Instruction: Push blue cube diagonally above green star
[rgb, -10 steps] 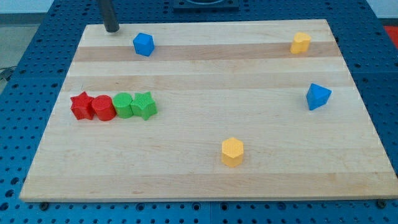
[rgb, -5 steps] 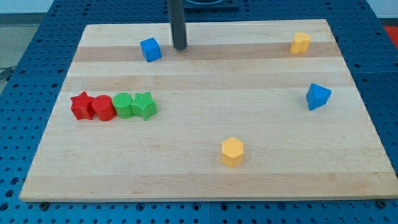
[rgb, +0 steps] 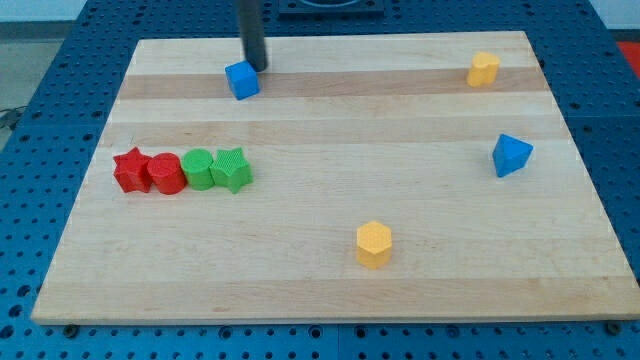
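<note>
The blue cube (rgb: 241, 80) sits near the view's top left of the wooden board (rgb: 330, 260). My tip (rgb: 255, 67) is at the cube's upper right corner, touching or nearly touching it. The green star (rgb: 232, 169) lies lower at the view's left, at the right end of a row of blocks. The cube is above the star and slightly to its right.
Left of the green star stand a green cylinder (rgb: 199, 168), a red cylinder (rgb: 165, 173) and a red star (rgb: 130, 169). A yellow block (rgb: 484, 69) is at top right, a blue wedge-like block (rgb: 511, 154) at right, a yellow hexagonal block (rgb: 374, 244) at bottom centre.
My tip went from the board's top left corner to the right of the blue cube, then back left to its upper right corner. The cube shifted slightly right and down.
</note>
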